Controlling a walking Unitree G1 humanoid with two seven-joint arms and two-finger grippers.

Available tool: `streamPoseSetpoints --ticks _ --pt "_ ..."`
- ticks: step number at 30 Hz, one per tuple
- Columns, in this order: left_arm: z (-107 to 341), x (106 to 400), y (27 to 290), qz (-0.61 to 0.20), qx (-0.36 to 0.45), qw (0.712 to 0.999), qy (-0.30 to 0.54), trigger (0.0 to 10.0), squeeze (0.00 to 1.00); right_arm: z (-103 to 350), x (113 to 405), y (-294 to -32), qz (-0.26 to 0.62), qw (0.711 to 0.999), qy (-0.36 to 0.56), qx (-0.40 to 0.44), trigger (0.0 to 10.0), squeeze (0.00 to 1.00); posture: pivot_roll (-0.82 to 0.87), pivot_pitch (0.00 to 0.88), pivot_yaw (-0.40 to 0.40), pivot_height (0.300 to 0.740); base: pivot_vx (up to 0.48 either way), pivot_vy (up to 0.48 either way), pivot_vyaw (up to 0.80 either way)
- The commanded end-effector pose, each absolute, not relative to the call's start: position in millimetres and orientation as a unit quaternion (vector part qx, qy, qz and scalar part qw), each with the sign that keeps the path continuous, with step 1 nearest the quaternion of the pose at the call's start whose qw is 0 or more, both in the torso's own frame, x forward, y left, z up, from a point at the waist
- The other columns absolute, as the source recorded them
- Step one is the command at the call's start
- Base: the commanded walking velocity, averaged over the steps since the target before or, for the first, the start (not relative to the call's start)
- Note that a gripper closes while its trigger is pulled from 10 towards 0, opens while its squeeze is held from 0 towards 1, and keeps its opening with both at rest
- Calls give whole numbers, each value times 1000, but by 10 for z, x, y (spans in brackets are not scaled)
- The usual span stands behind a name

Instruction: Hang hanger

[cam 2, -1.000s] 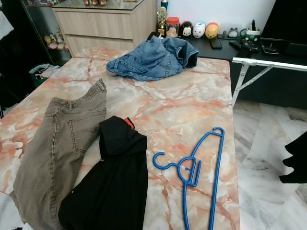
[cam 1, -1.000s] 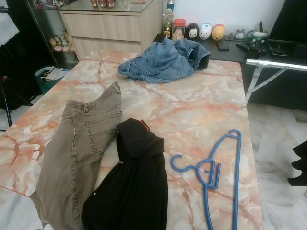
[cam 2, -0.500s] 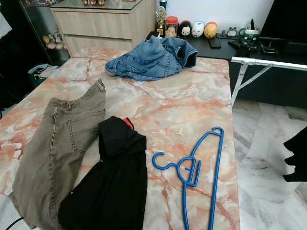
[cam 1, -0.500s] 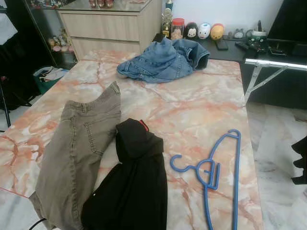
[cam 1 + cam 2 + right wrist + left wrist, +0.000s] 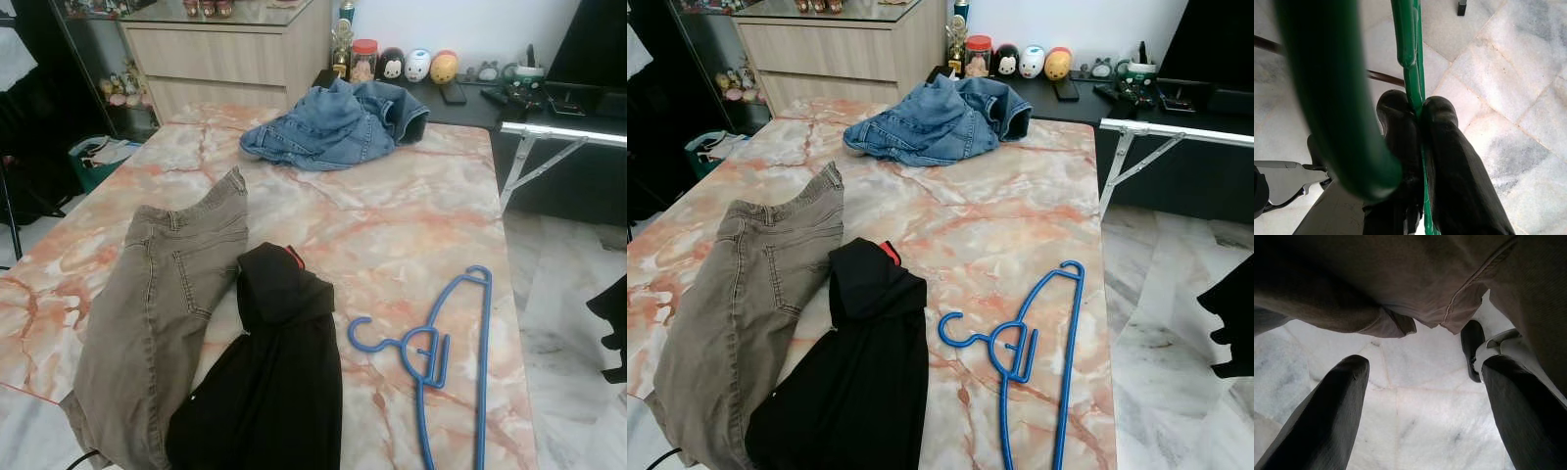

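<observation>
My right gripper (image 5: 1418,105) is shut on the thin wire of a green hanger (image 5: 1409,49), above a marble floor; a thicker green part of the hanger crosses close to the camera. My left gripper (image 5: 1420,362) is open with nothing between its fingers (image 5: 1342,396), below the hanging edge of the khaki trousers (image 5: 1400,274). A blue hanger (image 5: 431,357) lies flat on the marble table (image 5: 392,215) near its right front corner. A dark shape (image 5: 1229,328) shows at the right edge, beside the table.
On the table lie khaki trousers (image 5: 157,323), a black garment (image 5: 269,372) and a pair of denim jeans (image 5: 338,122). A wooden cabinet (image 5: 225,54) stands behind, with a dark counter (image 5: 470,98) holding jars and toys. A white folding frame (image 5: 549,137) stands at the right.
The view has wobbled slightly. The dark shape at the right edge has shifted a little. Nothing on the table has moved.
</observation>
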State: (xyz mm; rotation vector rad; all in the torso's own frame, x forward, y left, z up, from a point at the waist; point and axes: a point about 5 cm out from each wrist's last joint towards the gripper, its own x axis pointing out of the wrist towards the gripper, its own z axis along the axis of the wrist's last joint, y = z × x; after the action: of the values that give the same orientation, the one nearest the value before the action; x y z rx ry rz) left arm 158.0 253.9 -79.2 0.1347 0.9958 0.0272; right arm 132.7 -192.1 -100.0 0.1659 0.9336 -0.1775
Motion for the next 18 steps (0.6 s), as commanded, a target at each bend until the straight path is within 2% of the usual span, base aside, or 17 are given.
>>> streamPoseSetpoints --ticks 1,6,18 --pt "-817 1507 2560 16 64 871 486 10000 0 -1004 1319 -1919 -84 885 451 80 10000 0 26 8 24 740 0 0 0" --pt "-820 1501 2555 13 69 871 486 10000 0 -1007 1318 -1902 -84 884 452 80 10000 0 26 6 26 740 0 0 0" --pt "-816 1507 2557 13 70 873 483 10000 0 -1010 1308 -1906 -86 884 453 80 10000 0 25 22 28 740 -255 0 0"
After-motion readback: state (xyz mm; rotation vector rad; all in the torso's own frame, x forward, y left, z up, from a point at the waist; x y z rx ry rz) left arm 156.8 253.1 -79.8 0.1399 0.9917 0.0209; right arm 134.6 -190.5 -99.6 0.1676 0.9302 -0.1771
